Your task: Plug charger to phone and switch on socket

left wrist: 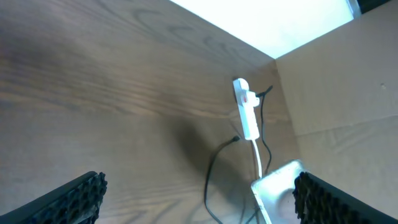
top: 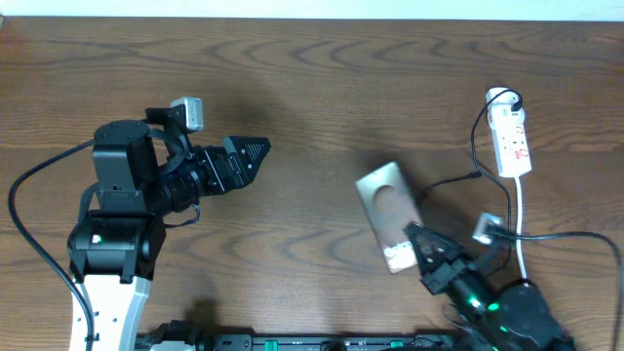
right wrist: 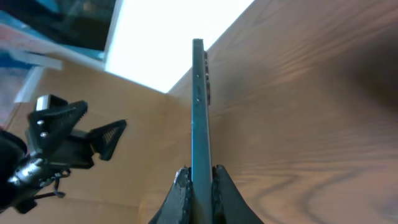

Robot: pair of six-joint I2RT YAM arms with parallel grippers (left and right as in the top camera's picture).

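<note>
Wooden table [top: 312,88], phone [top: 386,207] clamped, charger [top: 450,181] near socket [top: 513,138]

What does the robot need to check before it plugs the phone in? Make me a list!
1. Right gripper shut on the phone: ok.
2. Left gripper open, holding nothing: ok.
3. Charger lying free on the table: ok.
4. Charger plugged into the phone: not ok, its tip is apart from the phone.
5. Socket switched on: cannot tell.
</note>
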